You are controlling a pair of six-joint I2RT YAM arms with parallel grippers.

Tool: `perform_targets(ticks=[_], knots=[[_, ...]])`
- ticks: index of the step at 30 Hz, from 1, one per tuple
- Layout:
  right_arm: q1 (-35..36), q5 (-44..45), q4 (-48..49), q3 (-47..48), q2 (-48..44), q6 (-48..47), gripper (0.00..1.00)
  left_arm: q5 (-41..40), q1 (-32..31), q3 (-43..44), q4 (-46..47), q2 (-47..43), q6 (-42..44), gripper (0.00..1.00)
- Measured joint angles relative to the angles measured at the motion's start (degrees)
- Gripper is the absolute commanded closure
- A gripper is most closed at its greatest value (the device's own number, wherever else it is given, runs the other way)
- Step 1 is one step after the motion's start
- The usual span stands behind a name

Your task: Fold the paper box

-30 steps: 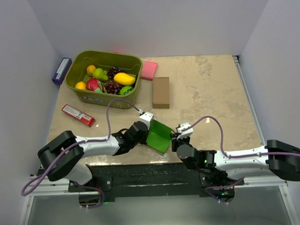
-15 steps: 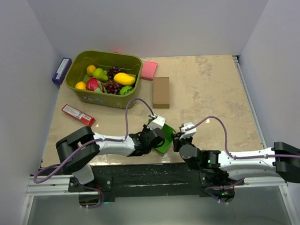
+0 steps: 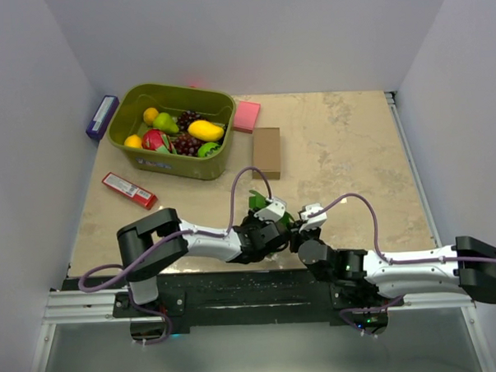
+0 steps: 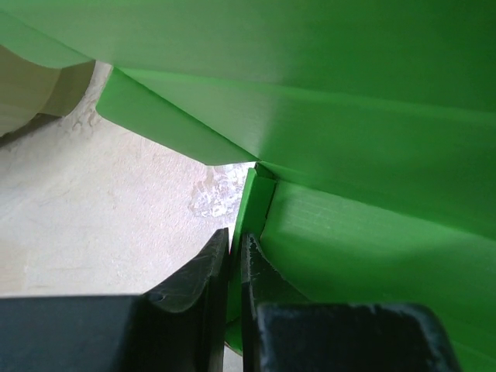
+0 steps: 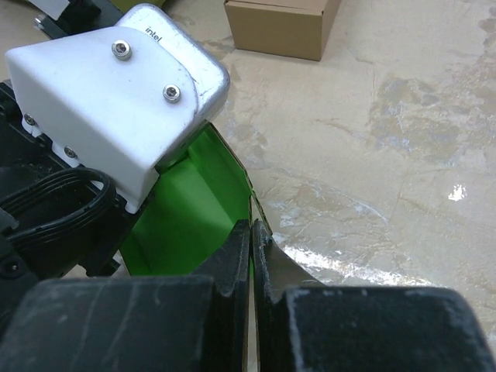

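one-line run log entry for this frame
step: folding | paper box: partly folded, held from both sides | left jaws: shut on paper box | right jaws: shut on paper box

On the bench (image 3: 345, 149), an olive basket (image 3: 175, 167) holding fruit (image 3: 204, 130) stands far left. A pink pad (image 3: 246, 116) and brown box (image 3: 266, 152) lie just right of it. A red packet (image 3: 129, 190) lies nearer and a purple box (image 3: 102, 116) sits by the left wall.

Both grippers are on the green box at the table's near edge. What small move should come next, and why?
Probably the left gripper should swing its flap slightly further over, toward the right gripper, which can act as the anchor. Both are shut on thin edges of the paper box, whose panels stand only partly folded along a visible crease.
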Motion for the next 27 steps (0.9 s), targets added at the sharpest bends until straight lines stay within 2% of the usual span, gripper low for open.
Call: perform_targets(ticks=[7,16,20,27], knots=[[-0.1,0.3,-0.3,-1.0,-0.1,0.3,1.00,-3.2,-1.3,1.9,-0.7,3.2,-0.9,1.00],[-0.3,1.1,-0.3,-1.2,0.8,3.9,1.00,-3.0,-1.5,2.5,-1.5,3.4,-1.1,1.00],[-0.8,4.2,-2.3,2.4,6.2,8.9,1.00,-1.9,-1.6,0.8,-0.2,1.9,-1.3,1.00],[-1.9,13.1,-14.2,13.1,19.8,22.1,1.00,0.7,-1.4,-1.0,0.1,-0.2,-3.0,1.00]])
